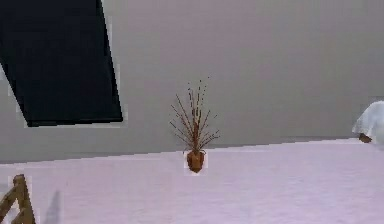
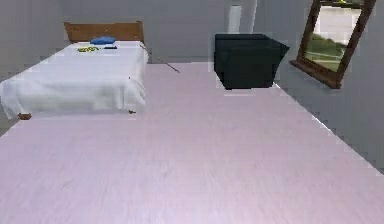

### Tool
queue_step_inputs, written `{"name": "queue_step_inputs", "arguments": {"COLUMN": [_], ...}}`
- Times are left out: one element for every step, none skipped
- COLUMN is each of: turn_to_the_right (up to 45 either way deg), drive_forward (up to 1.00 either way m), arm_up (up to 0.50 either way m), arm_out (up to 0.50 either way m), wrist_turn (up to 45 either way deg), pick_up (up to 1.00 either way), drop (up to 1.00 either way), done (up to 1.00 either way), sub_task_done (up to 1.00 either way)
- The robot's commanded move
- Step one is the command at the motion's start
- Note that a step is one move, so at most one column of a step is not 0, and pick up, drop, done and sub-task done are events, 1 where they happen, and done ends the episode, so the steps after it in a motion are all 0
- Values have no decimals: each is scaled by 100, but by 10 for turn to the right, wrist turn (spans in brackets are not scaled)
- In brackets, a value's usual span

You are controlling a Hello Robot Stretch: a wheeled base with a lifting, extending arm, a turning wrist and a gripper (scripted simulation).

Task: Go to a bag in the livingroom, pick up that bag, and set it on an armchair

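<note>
You've got a bed [image 2: 75, 80], dark cabinet [image 2: 248, 60], window [image 2: 335, 40], then a small potted plant [image 1: 195, 130]. Looks like a bedroom, so bag's prob. in another rm. Its direction from the fingers, and the fingers' state: can't tell.

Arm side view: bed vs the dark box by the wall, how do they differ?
The bed is white; the dark box is near black. The bed is low and broad; the dark box is compact and blocky. The bed has a wooden headboard; the dark box has plain sides. Both stand on the pale floor.
</note>
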Motion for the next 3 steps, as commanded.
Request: {"name": "queue_step_inputs", "arguments": {"turn_to_the_right": [-150,0,-420], "drive_forward": [0,85,0], "arm_up": [0,0,0], "arm_out": [0,0,0], "wrist_turn": [0,0,0], "pick_up": [0,0,0], "drop": [0,0,0], "done": [0,0,0], "sub_task_done": [0,0,0]}}
